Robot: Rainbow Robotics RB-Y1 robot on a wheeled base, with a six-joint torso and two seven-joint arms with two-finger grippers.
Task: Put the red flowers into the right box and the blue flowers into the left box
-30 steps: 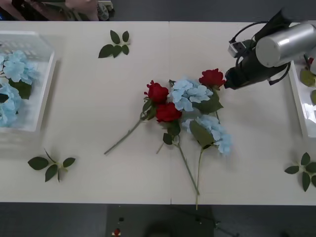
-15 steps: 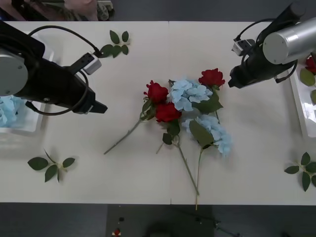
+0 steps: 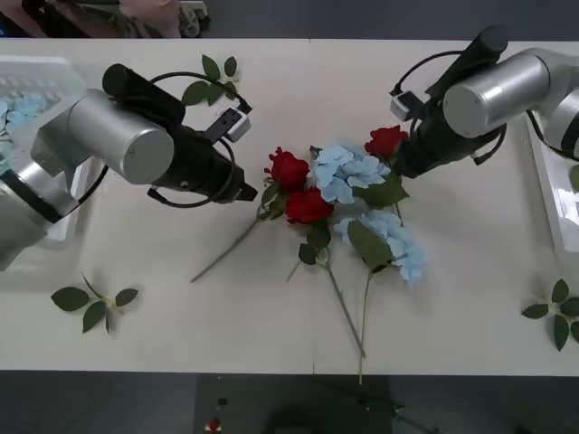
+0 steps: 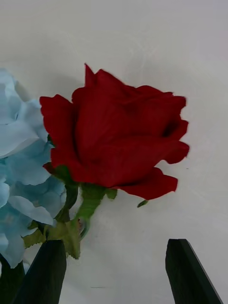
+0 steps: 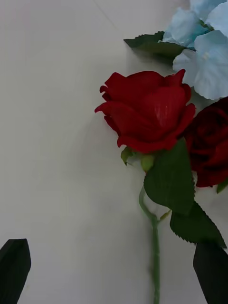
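Even, soft overhead light; faint shadows.

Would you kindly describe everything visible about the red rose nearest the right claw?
The red rose is a deep red, rounded artificial bloom with layered, fabric-like petals and a green calyx beneath. It lies on its side on the white table, at the far right of the flower pile, against the blue flowers. The right claw is open just beside its base, not gripping it.
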